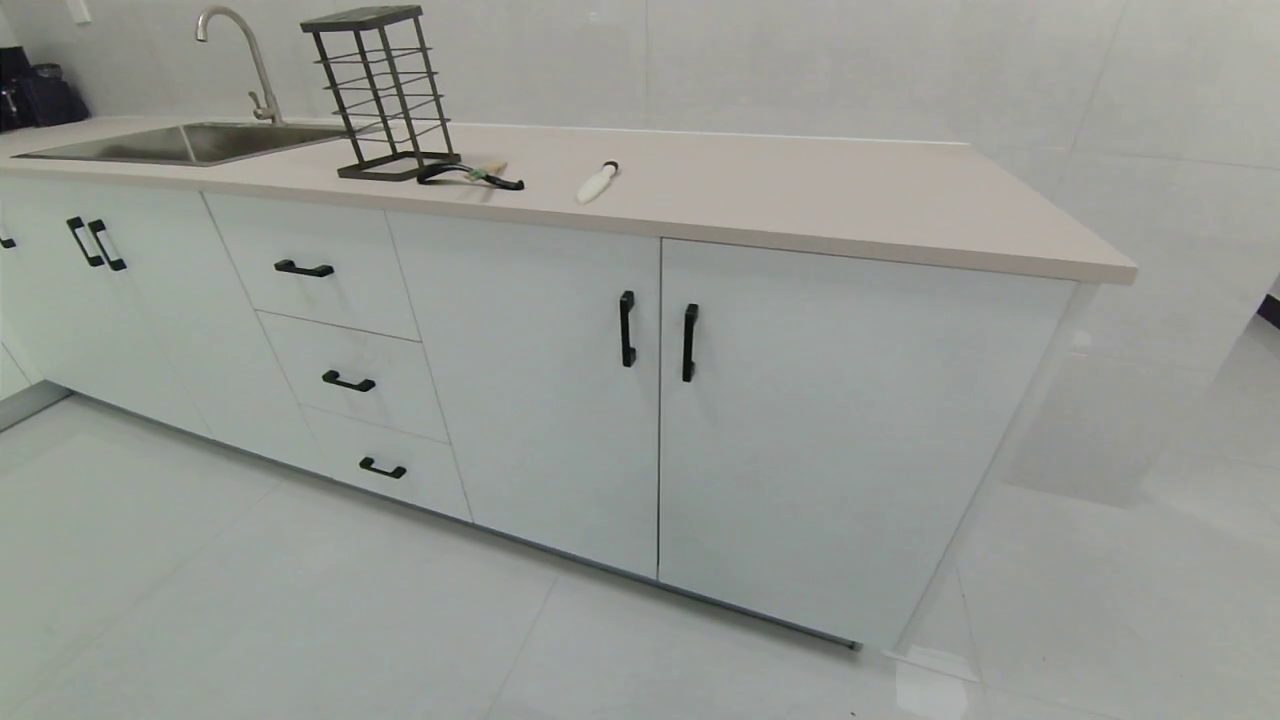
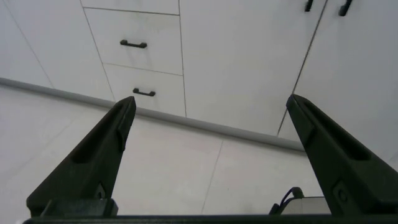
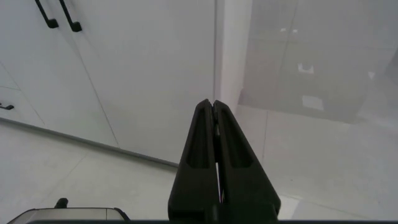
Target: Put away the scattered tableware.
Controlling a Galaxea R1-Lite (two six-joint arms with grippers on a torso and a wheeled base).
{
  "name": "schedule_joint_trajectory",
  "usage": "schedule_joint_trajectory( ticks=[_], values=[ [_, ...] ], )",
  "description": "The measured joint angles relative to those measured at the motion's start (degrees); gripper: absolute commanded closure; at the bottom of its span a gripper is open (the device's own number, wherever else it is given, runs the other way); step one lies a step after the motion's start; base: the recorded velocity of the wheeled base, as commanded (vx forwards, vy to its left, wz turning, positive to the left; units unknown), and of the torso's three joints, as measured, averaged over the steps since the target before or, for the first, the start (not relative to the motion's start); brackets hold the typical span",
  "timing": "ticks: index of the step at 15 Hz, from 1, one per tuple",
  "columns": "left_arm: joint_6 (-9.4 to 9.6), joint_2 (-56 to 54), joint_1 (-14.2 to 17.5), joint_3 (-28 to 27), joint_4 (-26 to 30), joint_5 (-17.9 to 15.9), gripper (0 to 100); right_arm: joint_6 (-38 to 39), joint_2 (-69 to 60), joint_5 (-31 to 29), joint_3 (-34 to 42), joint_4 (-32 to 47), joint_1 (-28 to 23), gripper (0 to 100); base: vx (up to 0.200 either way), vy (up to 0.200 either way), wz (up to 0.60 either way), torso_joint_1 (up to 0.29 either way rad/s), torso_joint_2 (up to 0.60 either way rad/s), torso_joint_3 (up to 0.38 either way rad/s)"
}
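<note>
On the counter [image 1: 800, 200], well apart from both arms: white utensil [image 1: 598, 183], lying flat near the middle of the length, dark tip toward the back wall. To its left, black utensil [image 1: 470, 176], curved, with a green bit partway along, lying at the foot of the rack [image 1: 385, 95]; touching it or just beside it, cannot tell which. Pale wooden piece close behind the black utensil; cannot tell whether part of it or separate.

Rack: black wire, upright, standing on the counter at the right end of the sink [image 1: 190, 142]. Tap [image 1: 235, 55] behind the sink, spout arching over to the left. Dark things [image 1: 40, 95] at the far left beyond the sink, too small to tell.

Below the counter: three drawers [image 1: 350, 380] stacked under the rack, each with a black handle. To their right, two doors [image 1: 540, 400], meeting roughly below the white utensil, upright black handles side by side at the seam. Pale tiled floor [image 1: 300, 620] in front.

Left gripper [image 2: 211, 102]: fingers spread wide, held low above the floor, facing the two lower drawers.

Right gripper [image 3: 213, 106]: fingers pressed together, tips touching, held low above the floor, facing the right-hand door near the cabinet's end corner.
</note>
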Motion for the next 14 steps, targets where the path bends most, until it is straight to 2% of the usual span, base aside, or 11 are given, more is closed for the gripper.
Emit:
schedule_joint_trajectory(
  ticks=[2,14],
  values=[
    [0.0,0.0,0.0,0.0,0.0,0.0,0,0.0,0.0,0.0,0.0,0.0,0.0,100,0.2,0.2,0.0,0.002,0.0,0.002],
    [-0.18,0.0,0.0,0.0,0.0,0.0,0,0.0,0.0,-0.1,0.0,0.0,0.0,100,0.0,0.2,0.0,0.003,0.0,0.003]
  ],
)
